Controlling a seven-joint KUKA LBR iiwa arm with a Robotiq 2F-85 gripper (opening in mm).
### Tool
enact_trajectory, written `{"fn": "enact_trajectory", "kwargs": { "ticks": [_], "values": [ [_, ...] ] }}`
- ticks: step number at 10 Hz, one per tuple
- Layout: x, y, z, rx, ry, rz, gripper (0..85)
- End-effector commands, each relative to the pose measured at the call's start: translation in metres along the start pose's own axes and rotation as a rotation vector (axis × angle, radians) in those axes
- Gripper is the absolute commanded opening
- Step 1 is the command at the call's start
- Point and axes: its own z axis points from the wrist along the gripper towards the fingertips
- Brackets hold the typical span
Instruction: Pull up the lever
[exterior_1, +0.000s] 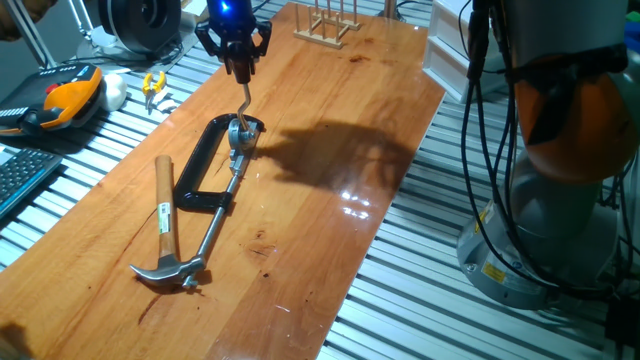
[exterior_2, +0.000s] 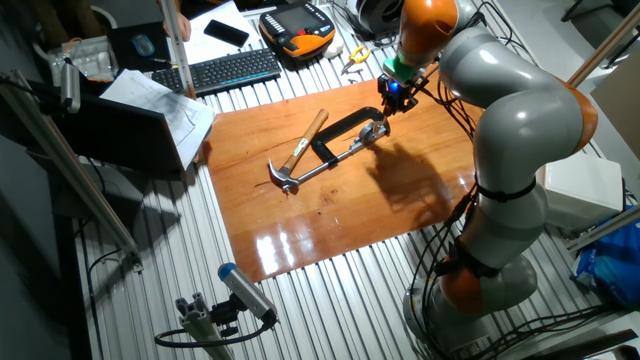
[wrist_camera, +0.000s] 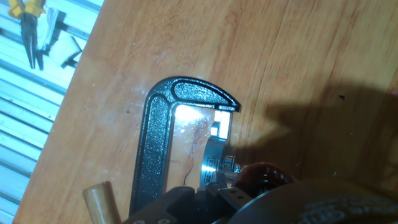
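Hand view: gripper (exterior_1: 243, 72) on lever (exterior_1: 242, 100) tip; lever upright.

The table (exterior_1: 330, 190) is showing as varnished wood, its reddish-brown grain glossy enough to be throwing back white glare toward the near edge. The black C-shaped tool (exterior_1: 200, 165) is looking like cast metal with a pebbled, semi-matt coat, seen close in the hand view (wrist_camera: 155, 137). Its steel rod (exterior_1: 215, 225) is gleaming bare and smooth. The lever (exterior_1: 243, 100) is reading as thin bright metal, its tip (wrist_camera: 261, 176) glossy reddish-brown. The hammer (exterior_1: 165, 225) is pairing a smooth pale wooden handle with a polished steel head. Beyond the worktop's edges, ribbed metal slats (exterior_1: 90, 150) are shining dully
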Motion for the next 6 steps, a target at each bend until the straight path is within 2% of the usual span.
{"fn": "enact_trajectory", "kwargs": {
  "ticks": [1,2,3,4,5,6],
  "values": [
    [0.001,-0.004,0.014,0.009,0.012,-0.004,0.0],
    [0.000,-0.004,0.015,0.005,0.017,-0.004,0.0],
    [0.001,-0.004,0.015,-0.003,0.033,-0.005,0.0],
    [0.003,-0.002,0.013,-0.025,0.045,0.014,0.0],
    [0.008,0.003,0.009,-0.021,0.056,0.048,0.0],
    [0.014,0.008,0.004,-0.021,0.072,0.086,34.0]
  ]
}}
